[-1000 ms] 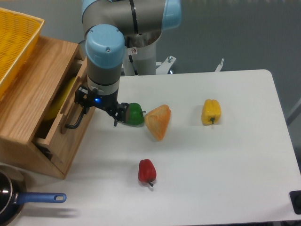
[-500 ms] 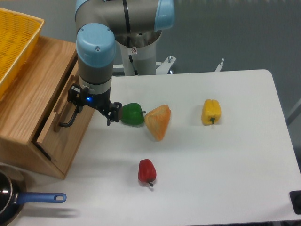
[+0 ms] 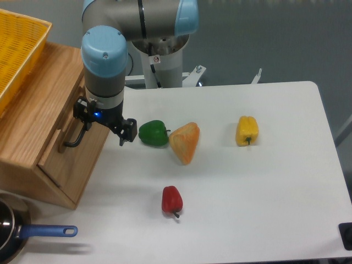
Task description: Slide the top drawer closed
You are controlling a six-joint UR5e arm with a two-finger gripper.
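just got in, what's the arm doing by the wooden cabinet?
It's pushing the top drawer shut. The gripper sits against the drawer front by the black bar handle, and the drawer now looks almost flush with the cabinet; whether the fingers are open or closed isn't clear from this angle. On the table sit green, yellow and red peppers and an orange-brown wedge, none touched by the arm.

1. You face a white table [image 3: 264,209] with rounded corners, filling most of the view.
2. Behind it you see a plain grey-blue wall or floor surface [image 3: 275,38]; which one, you cannot tell.
3. Light is even and soft, shadows faint.
4. A wooden cabinet [image 3: 33,137] sits at your left edge.
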